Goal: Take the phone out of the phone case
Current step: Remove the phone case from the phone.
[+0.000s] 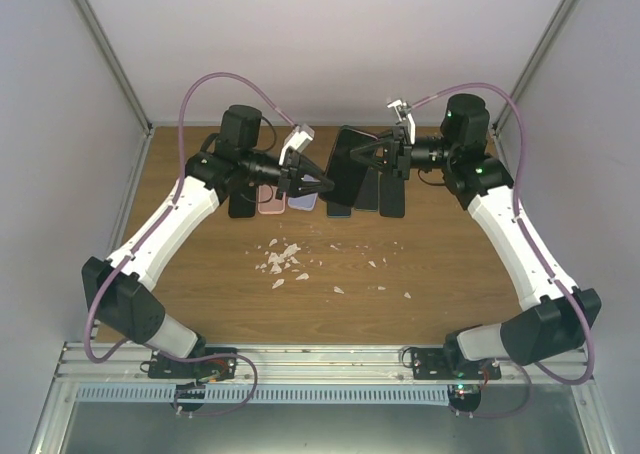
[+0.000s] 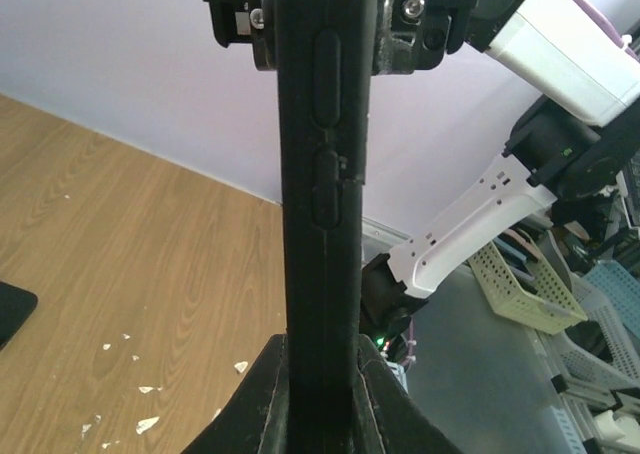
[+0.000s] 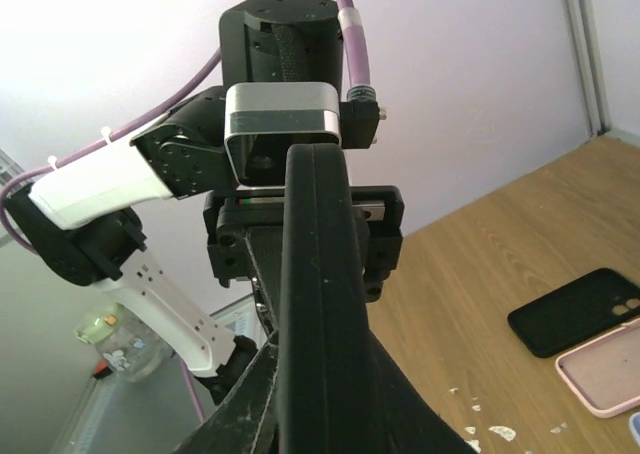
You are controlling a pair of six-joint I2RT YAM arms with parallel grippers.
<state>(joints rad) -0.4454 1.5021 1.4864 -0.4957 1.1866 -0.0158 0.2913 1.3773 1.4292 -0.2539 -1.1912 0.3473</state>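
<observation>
While left fingers (image 2: 252,409) and right fingers (image 3: 402,414) each clench the phone case (image 2: 320,224), held aloft above the surface (image 1: 450,274) with the phone apparently inside, uneven pulling could twist it free and drop it.

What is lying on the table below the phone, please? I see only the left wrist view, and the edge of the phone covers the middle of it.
Observer: From above, a row of phone cases lies flat on the table, partly below the held phone.
Operator: From which sides do the grippers hold it?
Observer: The left gripper comes from the left and the right gripper from the right, with their fingers pointing at each other.
Operator: Which colours are the cases?
Observer: The right wrist view shows a black case and a pink case side by side on the wood.
</observation>
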